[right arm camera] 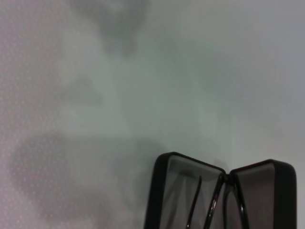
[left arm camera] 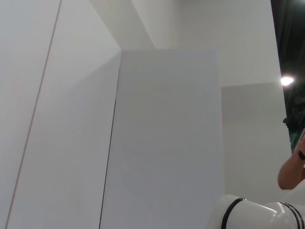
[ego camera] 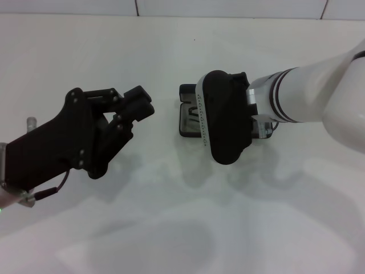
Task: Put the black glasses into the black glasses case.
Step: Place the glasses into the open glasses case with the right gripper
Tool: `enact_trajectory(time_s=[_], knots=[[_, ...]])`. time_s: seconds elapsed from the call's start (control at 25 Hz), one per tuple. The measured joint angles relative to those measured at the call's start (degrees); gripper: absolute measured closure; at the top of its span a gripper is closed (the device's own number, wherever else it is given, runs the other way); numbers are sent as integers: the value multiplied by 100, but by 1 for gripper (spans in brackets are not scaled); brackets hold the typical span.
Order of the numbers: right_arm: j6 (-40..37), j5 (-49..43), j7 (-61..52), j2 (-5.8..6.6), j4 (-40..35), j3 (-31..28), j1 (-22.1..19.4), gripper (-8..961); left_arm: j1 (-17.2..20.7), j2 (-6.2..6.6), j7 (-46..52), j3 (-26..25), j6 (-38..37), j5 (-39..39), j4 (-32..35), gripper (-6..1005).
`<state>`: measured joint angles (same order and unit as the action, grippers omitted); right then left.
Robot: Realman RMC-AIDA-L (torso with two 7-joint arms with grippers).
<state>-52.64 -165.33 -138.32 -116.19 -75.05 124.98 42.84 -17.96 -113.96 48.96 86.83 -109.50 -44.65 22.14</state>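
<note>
The black glasses case (ego camera: 185, 91) lies open on the white table, its grey lining showing. In the right wrist view the case (right arm camera: 153, 205) stands open like a book, and the black glasses (right arm camera: 214, 202) lie inside it, their thin temple arms crossing the lining near the hinge. My right gripper (ego camera: 222, 117) hangs directly over the case and covers most of it in the head view. My left gripper (ego camera: 140, 103) is held off to the left of the case, apart from it, fingers together and holding nothing.
The white table (ego camera: 171, 228) stretches all around the case. A wall line (ego camera: 228, 17) runs along the table's far edge. The left wrist view faces up at white walls, with my right arm (left arm camera: 252, 214) and a person's arm (left arm camera: 291, 174) in the corner.
</note>
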Motion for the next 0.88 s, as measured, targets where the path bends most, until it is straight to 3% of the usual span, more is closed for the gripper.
enact_trajectory(time_s=[0.6, 0.88], knots=[[23, 0, -77, 0, 33, 60, -19, 832, 12, -30, -62, 0, 0, 0, -35, 882], [27, -19, -136, 0, -7, 72, -35, 766, 20, -29, -62, 0, -1, 0, -35, 882]])
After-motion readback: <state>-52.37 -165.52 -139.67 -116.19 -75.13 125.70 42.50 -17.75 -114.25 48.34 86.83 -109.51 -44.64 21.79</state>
